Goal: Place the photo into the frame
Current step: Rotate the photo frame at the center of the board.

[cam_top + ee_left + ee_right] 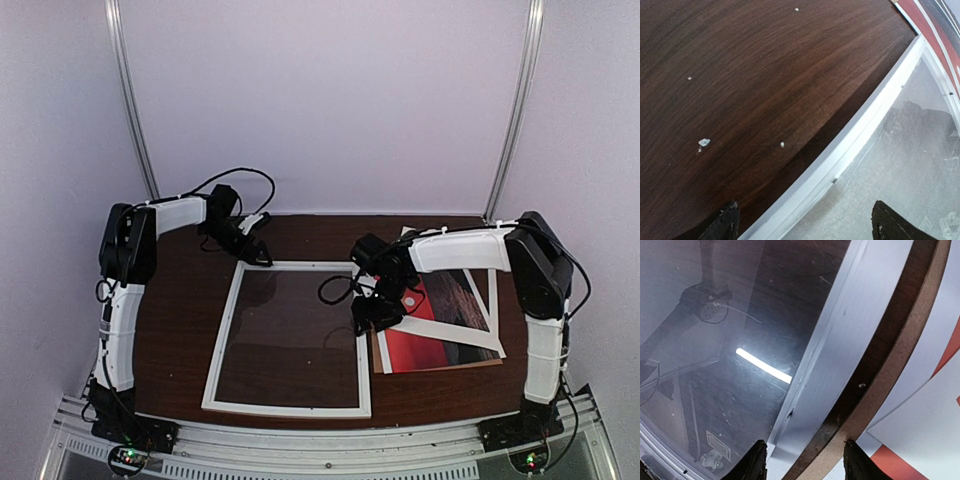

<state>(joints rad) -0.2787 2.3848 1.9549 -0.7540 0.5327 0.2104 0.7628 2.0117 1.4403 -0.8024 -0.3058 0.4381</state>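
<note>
The white frame (pixel 290 409) lies flat mid-table with a clear pane inside it. The red sunset photo (pixel 420 350) lies to its right, partly under a white paper mat (pixel 452 336) and on a brown backing board (pixel 440 368). My left gripper (pixel 258 256) is open over the frame's far left corner; in the left wrist view its jaws (pixel 807 227) straddle the frame's edge (pixel 860 125). My right gripper (pixel 368 318) is open over the frame's right edge. Its jaws (pixel 805 465) straddle the frame rail (pixel 840 355) and the board's edge (pixel 890 365), with the photo's red (pixel 890 465) beside them.
The dark wooden table (pixel 180 300) carries small white crumbs (pixel 704 142) beyond the frame's far edge. White walls with two metal rails (pixel 135 110) close the back. The table's front edge has a metal rail (pixel 320 440) between the arm bases.
</note>
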